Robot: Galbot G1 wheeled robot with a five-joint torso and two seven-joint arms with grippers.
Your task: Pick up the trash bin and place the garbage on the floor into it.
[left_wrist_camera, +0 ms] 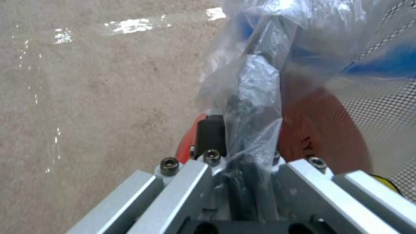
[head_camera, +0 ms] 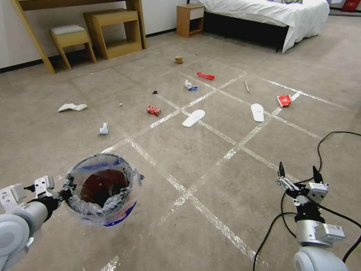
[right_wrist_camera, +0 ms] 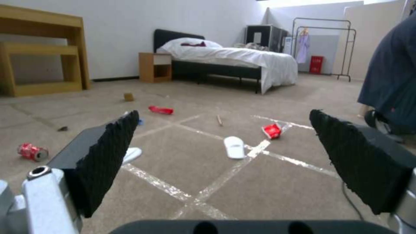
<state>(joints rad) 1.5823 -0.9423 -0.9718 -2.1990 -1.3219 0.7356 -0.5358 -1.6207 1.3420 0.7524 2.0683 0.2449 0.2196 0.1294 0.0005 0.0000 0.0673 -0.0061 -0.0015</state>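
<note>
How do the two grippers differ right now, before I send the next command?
The left gripper is shut on the trash bin rim, pinching its plastic liner; the right gripper is open and holds nothing. The left gripper reaches sideways toward the bin, while the right gripper's fingers point forward at the littered floor. Both hang above the carpet, low in the head view.

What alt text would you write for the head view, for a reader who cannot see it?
The left gripper holds the bag-lined trash bin by its rim above the floor, while the open right gripper waits empty on the right. Further ahead, litter lies scattered: two white slippers, a crushed red can, red wrappers and crumpled paper.
</note>
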